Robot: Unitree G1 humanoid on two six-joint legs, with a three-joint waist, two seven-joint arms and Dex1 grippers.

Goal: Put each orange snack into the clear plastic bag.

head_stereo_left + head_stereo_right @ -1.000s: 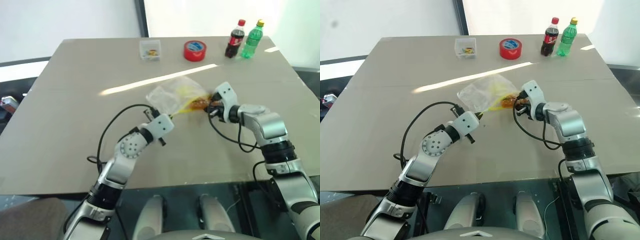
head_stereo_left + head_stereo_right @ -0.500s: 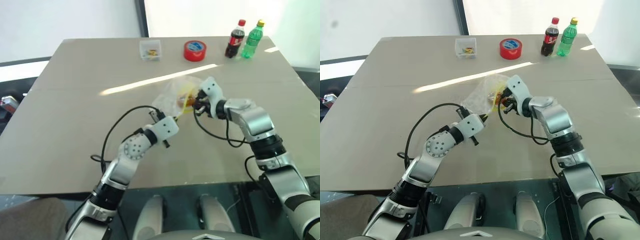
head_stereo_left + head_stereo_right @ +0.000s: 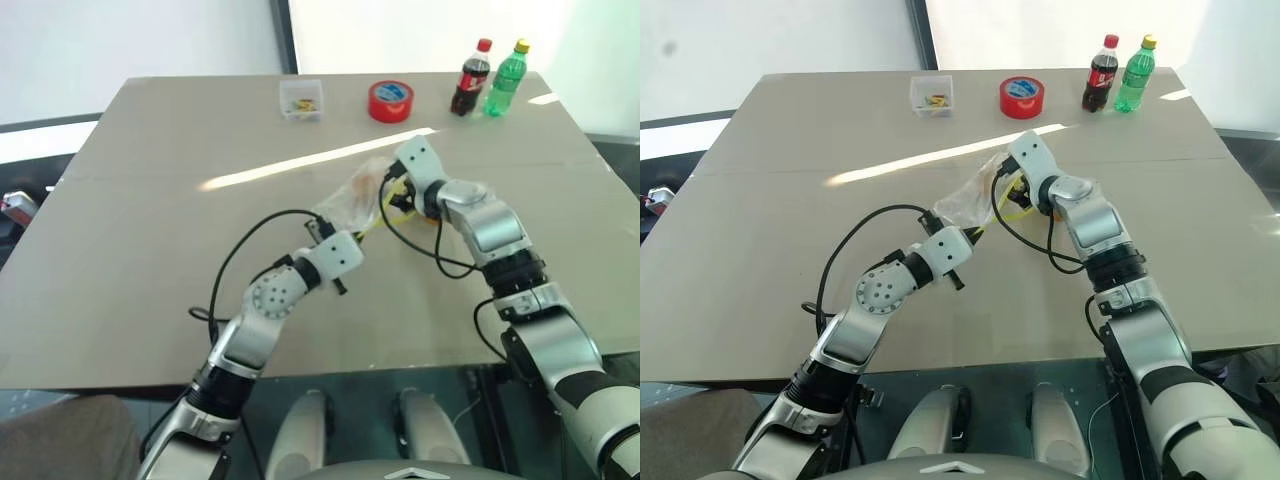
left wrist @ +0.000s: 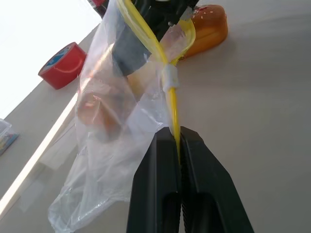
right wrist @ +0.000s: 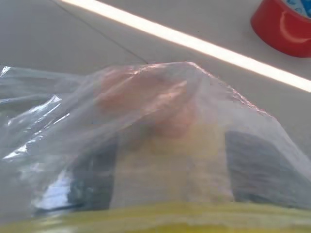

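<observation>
Mid-table, the left gripper [image 4: 179, 141] stays out of nothing: its two black fingers are pinched tight on the yellow strip of the bag [image 4: 104, 145], holding the mouth up off the table [image 3: 150, 200]. The right gripper [image 3: 392, 190] is pushed into that mouth, and through the film its dark fingers [image 5: 252, 165] stand apart with one snack [image 5: 146, 104] lying just ahead of them inside the bag, apparently let go; whether it touches them cannot be told. The step in hand looks like the drop of the first snack, with the task about half done. The second snack [image 4: 206, 29] lies on the table just beyond the bag's mouth, outside it. The next move would call for drawing the right gripper out without dragging the film or tipping the snack back out, then reaching for the one on the table while the left keeps the mouth open. The bag is thin, crinkled and transparent, bunched and sagging below the strip; the snacks are small, glossy amber-orange ovals. A red tape roll [image 3: 390, 101], a small tub [image 3: 301, 100] and two bottles [image 3: 470, 78] stand well apart at the far edge.
</observation>
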